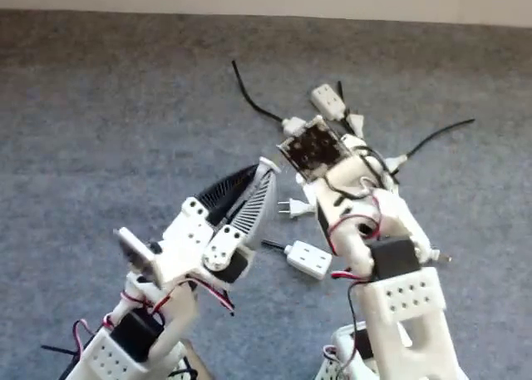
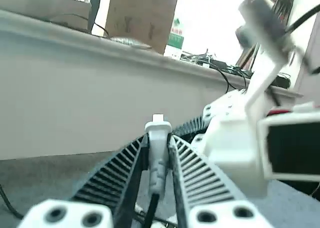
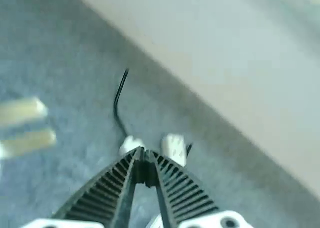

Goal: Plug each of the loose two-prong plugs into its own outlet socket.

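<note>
End effector, left (image 2: 159, 138), clamped on white plastic plug (image 2: 158, 158) with black cord. End effector, right (image 3: 144, 160), closed. White rectangular outlet socket (image 1: 308, 259) mid-frame on grey bench (image 1: 100, 130).

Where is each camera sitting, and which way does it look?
High view: above, off the robot, looking down on the table; the left arm, left hand and right arm show.
Left wrist view: on the left wrist, looking along its hand, shut on a plug, toward a wall; the right arm shows.
Right wrist view: on the right wrist, looking along the right hand down at a cable.
Shared: high and right wrist views both show that cable.
</note>
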### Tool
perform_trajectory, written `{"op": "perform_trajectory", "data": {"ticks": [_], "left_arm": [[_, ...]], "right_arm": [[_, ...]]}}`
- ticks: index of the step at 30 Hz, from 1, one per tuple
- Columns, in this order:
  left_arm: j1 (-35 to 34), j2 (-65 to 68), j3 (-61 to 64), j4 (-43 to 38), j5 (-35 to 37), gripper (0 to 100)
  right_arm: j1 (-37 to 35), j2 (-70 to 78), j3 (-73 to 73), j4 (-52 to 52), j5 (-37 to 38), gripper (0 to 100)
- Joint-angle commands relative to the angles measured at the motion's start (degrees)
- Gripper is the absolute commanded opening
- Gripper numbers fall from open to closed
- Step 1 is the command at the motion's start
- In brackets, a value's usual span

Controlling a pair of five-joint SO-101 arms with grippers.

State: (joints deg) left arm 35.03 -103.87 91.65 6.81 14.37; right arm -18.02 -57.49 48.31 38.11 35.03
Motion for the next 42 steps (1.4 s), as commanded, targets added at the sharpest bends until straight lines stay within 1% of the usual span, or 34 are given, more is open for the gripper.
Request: {"op": "perform_trajectory", "data": {"ticks": [1,3,5,8,10,12,16,18,21,22,25,29,30,32,35,36,39,42], "left_arm": [[0.3,-0.1,-0.8,-0.4,-0.2,1],[-0.1,-0.1,-0.3,-0.4,-0.2,1],[-2.0,-0.1,-0.2,-0.4,-0.1,1],[-6.5,0.0,-0.3,-0.4,0.3,1],[-9.9,0.1,-0.1,-0.2,0.3,1],[-13.2,0.1,0.9,0.2,0.4,1],[-18.3,-0.1,0.1,7.9,0.5,1],[-21.6,0.0,-2.1,13.2,3.3,1],[-26.7,0.2,-6.2,21.5,9.6,1],[-27.6,0.2,-7.3,23.6,9.9,1],[-27.7,0.3,-8.7,27.8,9.8,1],[-28.1,0.3,-8.7,28.6,9.8,1],[-28.1,0.4,-8.7,28.6,9.4,1],[-28.1,0.4,-8.7,28.6,7.4,1],[-28.8,0.5,-8.7,28.6,6.6,1],[-29.3,1.0,-8.7,28.5,6.6,1],[-31.6,5.5,-9.2,27.2,6.6,1],[-33.2,13.3,-9.2,20.7,6.6,1]], "right_arm": [[0.8,-1.1,-6.7,-0.7,0.4,0.8],[0.8,-1.1,-9.2,0.5,0.3,0.8],[0.7,-1.1,-12.4,3.3,0.3,0.8],[0.7,-1.1,-17.3,9.3,0.1,0.8],[0.8,-0.7,-20.4,14.1,-2.5,0.8],[0.9,-0.7,-22.7,18.2,-6.9,0.8],[2.2,-0.6,-24.1,24.7,-12.8,0.8],[3.9,-0.5,-24.0,27.6,-15.4,1.2],[7.7,-0.5,-24.0,33.2,-18.7,1.3],[8.7,-0.5,-24.0,35.2,-19.3,1.3],[9.6,-0.5,-24.0,41.6,-19.5,1.3],[9.6,-0.5,-24.0,49.0,-19.6,1.5],[9.6,-0.5,-23.3,50.8,-19.6,2.7],[9.6,-0.5,-20.8,53.1,-19.6,8.8],[9.5,-0.5,-13.1,52.2,-19.1,20.4],[9.5,-0.5,-10.2,51.0,-17.6,23.2],[8.8,-0.5,-1.6,45.9,-9.4,24.9],[7.5,-0.5,5.1,40.8,-5.2,24.9]]}}
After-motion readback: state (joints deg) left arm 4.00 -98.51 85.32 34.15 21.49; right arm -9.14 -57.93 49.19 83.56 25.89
